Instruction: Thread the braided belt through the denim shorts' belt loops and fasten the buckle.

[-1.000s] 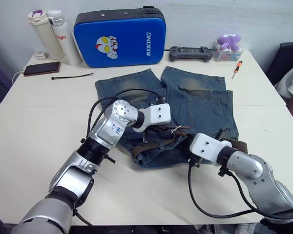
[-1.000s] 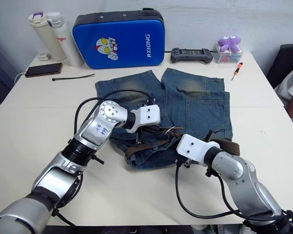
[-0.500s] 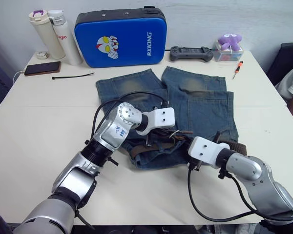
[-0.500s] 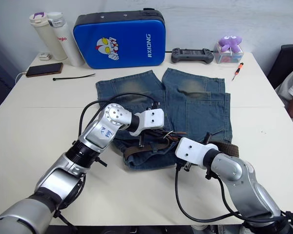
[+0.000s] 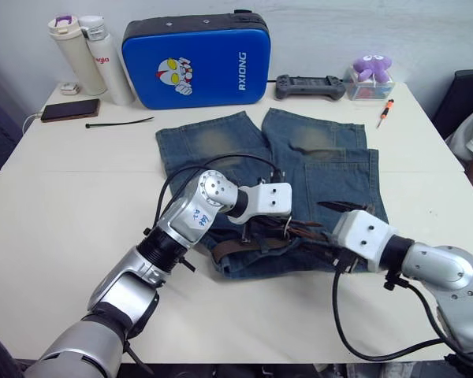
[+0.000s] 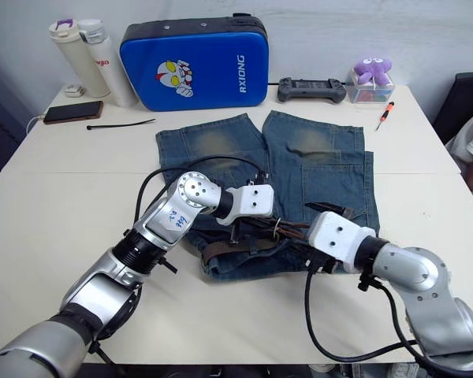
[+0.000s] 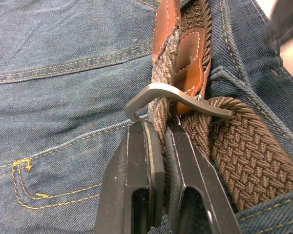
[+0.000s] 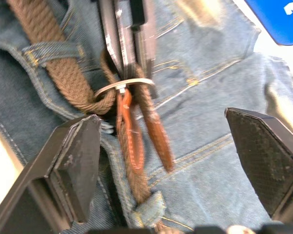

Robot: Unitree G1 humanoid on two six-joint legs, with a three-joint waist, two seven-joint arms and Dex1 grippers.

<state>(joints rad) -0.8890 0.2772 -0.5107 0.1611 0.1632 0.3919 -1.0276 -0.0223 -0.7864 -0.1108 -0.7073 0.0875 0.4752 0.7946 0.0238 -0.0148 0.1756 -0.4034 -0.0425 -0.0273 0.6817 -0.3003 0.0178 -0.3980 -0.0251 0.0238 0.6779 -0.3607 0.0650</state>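
Left tool [image 7: 156, 161] pinches the braided belt [image 7: 244, 146] beside its buckle [image 7: 176, 95]; right tool [image 8: 171, 146] gapes wide, empty

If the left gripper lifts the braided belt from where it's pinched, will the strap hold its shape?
Probably not. The braided belt is woven and already bends sharply at the buckle, so it likely droops. The left gripper pinches a narrow stretch, and the weave probably resists slipping.

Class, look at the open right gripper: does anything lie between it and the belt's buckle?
Nothing visible blocks it. The right gripper is open with the buckle ahead of it, in the clear. The left gripper is shut on the braided belt right beside the buckle, over the denim shorts.
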